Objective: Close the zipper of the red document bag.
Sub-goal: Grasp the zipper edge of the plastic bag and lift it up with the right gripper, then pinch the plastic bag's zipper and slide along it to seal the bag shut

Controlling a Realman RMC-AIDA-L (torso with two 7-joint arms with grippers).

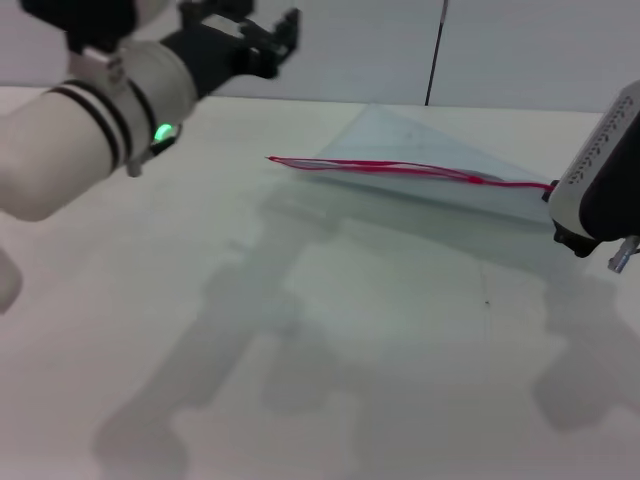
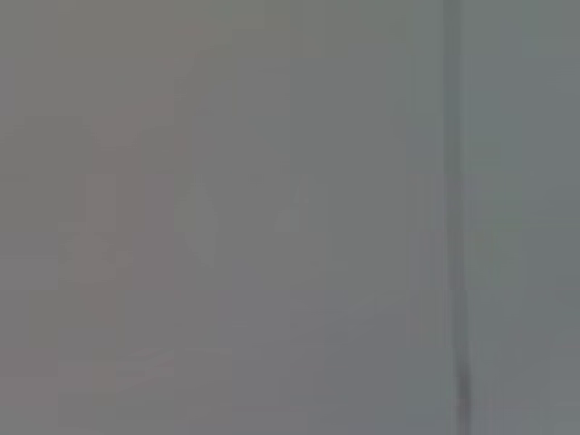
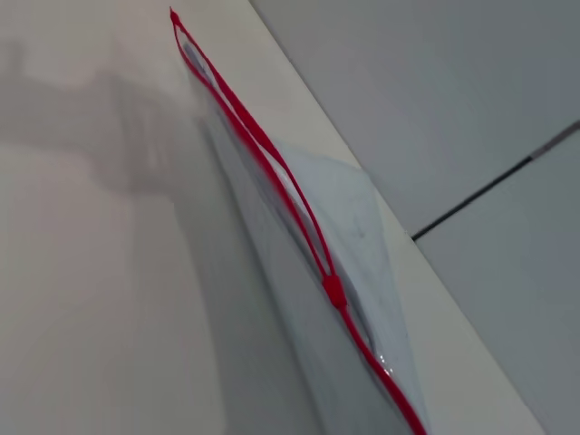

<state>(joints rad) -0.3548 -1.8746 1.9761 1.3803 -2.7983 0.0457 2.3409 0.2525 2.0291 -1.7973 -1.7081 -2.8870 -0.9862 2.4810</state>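
Observation:
The red document bag (image 1: 420,150) stands tilted at the table's far side, with its red-trimmed edge lifted off the surface. The zipper (image 1: 400,168) runs along that raised edge. Its slider (image 3: 333,290) sits partway along, and the two red strips gape apart beyond it toward the far end (image 3: 245,136). My right gripper (image 1: 556,200) holds the bag's right end; its fingers are hidden behind its body. My left gripper (image 1: 285,45) hangs open in the air at the upper left, above and left of the bag's free corner (image 1: 272,158), and touches nothing.
The pale table (image 1: 330,330) stretches toward me with arm shadows on it. A grey wall with a dark vertical seam (image 1: 435,50) stands right behind the bag. The left wrist view shows only blurred grey wall.

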